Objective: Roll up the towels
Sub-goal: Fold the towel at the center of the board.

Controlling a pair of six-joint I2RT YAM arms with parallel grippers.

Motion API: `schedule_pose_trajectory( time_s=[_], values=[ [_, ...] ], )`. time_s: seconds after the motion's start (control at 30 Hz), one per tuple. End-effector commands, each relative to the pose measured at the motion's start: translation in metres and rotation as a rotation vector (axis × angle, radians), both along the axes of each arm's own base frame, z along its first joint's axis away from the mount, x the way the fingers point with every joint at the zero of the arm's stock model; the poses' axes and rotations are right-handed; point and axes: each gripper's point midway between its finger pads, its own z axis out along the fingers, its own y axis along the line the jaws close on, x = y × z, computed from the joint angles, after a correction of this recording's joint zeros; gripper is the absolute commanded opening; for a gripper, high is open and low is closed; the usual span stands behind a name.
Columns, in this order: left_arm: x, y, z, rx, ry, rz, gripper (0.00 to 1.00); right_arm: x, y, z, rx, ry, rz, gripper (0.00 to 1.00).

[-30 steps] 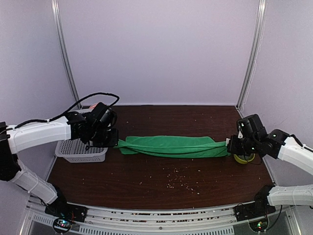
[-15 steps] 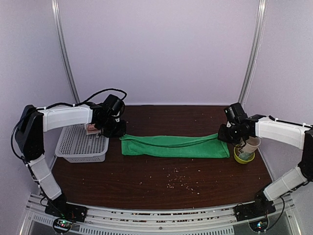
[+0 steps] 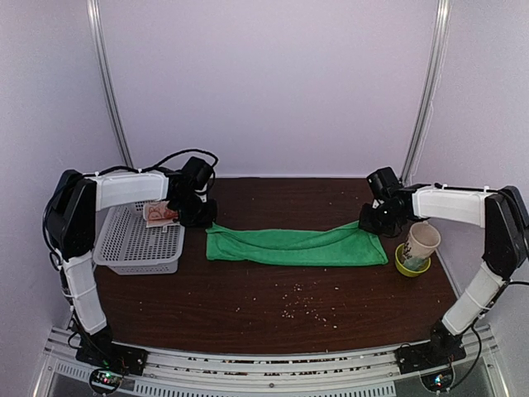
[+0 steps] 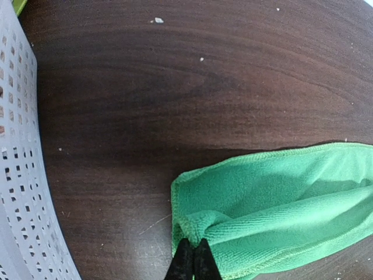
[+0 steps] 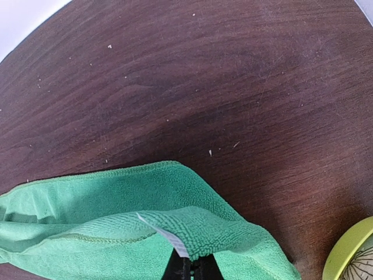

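The bright green towel (image 3: 296, 246) lies as a long folded band across the middle of the dark table. My left gripper (image 3: 206, 222) is shut on a fold at its far left corner; in the left wrist view the black fingertips (image 4: 185, 256) pinch the green towel (image 4: 280, 198). My right gripper (image 3: 370, 225) is shut on the far right corner, which drapes over its jaws in the right wrist view, where the green towel (image 5: 116, 204) shows a white label (image 5: 169, 238). The pinkish-beige towel (image 3: 157, 213) lies in the basket.
A white perforated basket (image 3: 132, 248) stands at the left edge, close behind my left arm; its wall (image 4: 23, 186) shows in the left wrist view. A paper cup (image 3: 421, 241) stands in a yellow-green bowl (image 3: 405, 266) right of the towel's end. Crumbs (image 3: 306, 306) are scattered near the front.
Both grippers have carried the towel's corners toward the back of the table. The towel was pulled taut along one edge and now lies slacker. The paper cup is now uncovered.
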Motion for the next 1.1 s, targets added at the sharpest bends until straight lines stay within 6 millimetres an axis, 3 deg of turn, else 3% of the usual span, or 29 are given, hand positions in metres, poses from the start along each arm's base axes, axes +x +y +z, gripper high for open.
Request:
schedule_pose_trajectory(
  time_s=[0.0, 0.13, 0.53, 0.57, 0.6, 0.7, 0.77, 0.83, 0.93, 1.07],
  values=[
    [0.016, -0.003, 0.022, -0.02, -0.043, -0.012, 0.0, 0.015, -0.01, 0.013, 0.005, -0.041, -0.038, 0.0],
    [0.024, -0.003, 0.024, -0.015, -0.051, -0.019, 0.0, 0.022, -0.014, 0.01, 0.012, -0.033, -0.066, 0.0],
    [0.041, -0.006, 0.003, -0.012, -0.013, -0.029, 0.0, 0.046, -0.013, -0.011, 0.029, 0.012, -0.094, 0.0],
    [0.043, -0.006, 0.003, -0.013, -0.012, -0.031, 0.0, 0.049, -0.012, -0.012, 0.033, 0.018, -0.09, 0.05],
    [0.045, -0.007, 0.004, -0.015, -0.013, -0.035, 0.03, 0.05, -0.01, -0.012, 0.037, 0.026, -0.083, 0.16],
    [0.048, -0.011, 0.013, -0.026, -0.024, -0.052, 0.42, 0.055, -0.009, 0.002, 0.042, -0.006, -0.078, 0.57],
    [0.047, -0.011, 0.023, -0.029, -0.038, -0.055, 0.6, 0.056, -0.011, 0.02, 0.035, -0.049, -0.076, 0.76],
    [0.045, -0.008, 0.036, -0.029, -0.059, -0.055, 0.7, 0.055, -0.013, 0.038, 0.025, -0.082, -0.072, 0.84],
    [0.036, -0.008, 0.06, -0.036, -0.103, -0.06, 0.84, 0.047, -0.009, 0.061, 0.003, -0.119, -0.043, 0.85],
    [0.006, -0.023, 0.087, 0.004, -0.167, -0.114, 0.9, 0.022, 0.027, 0.074, 0.0, -0.153, 0.104, 0.81]
  ],
)
